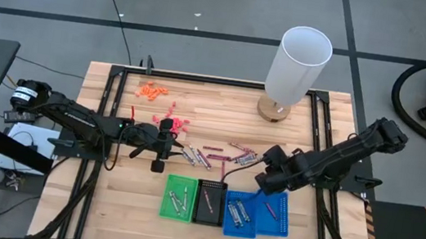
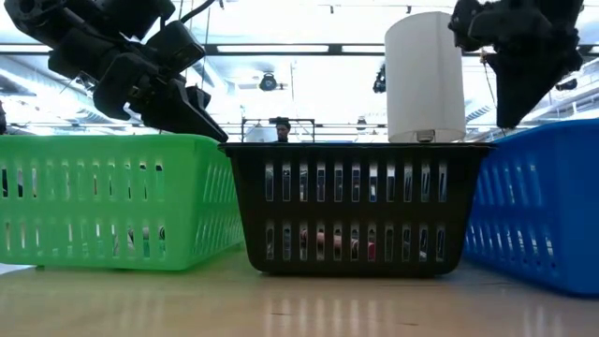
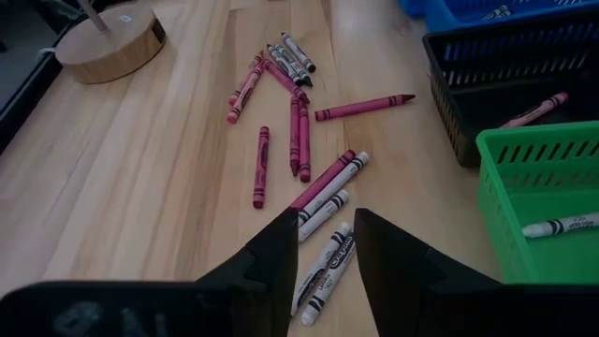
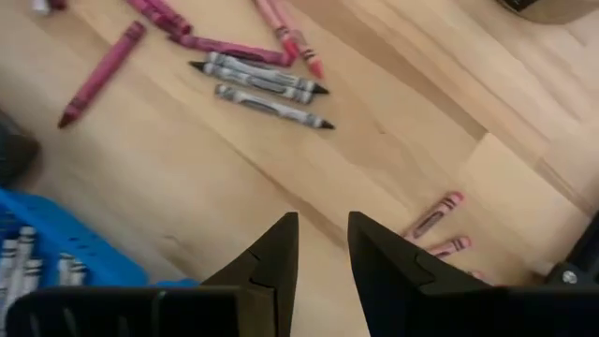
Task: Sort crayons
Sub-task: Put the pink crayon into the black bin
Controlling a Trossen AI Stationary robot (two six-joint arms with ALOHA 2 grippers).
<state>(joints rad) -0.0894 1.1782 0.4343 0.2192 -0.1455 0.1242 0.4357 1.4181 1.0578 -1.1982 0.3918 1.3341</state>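
Nearest the front edge of the pale wood-plank worktop (image 1: 104,196) stand four slotted plastic baskets in a row. The green basket (image 1: 179,198) on the left holds a few grey-silver sticks. The black basket (image 1: 210,202) beside it holds at least one pinkish-red stick. Two blue baskets (image 1: 256,216) on the right, set touching, carry grey sticks in the left one and a reddish stick in the right one. Bare wood lies open to the left of the green basket.

Just beyond the baskets, the loose crayons (image 1: 206,157) lie scattered across mid-worktop: paper-wrapped thin sticks, grey-silver, dark maroon and pinkish-red, some touching, some crossed.

The left hand (image 1: 163,141) hovers at the left end of this scatter, its two dark fingers parted and grasping nothing, with grey-silver crayons (image 3: 323,267) showing in the gap below them. The right hand (image 1: 265,176) hangs at the right end of the scatter, near the blue baskets' far rim; its fingers stand slightly apart, released, nothing between them.

Farther off lie coral-pink bits (image 1: 177,122), then bright orange bits (image 1: 151,91). At the far right stands a lamp (image 1: 295,68) with a white cylindrical shade on a round wooden base.
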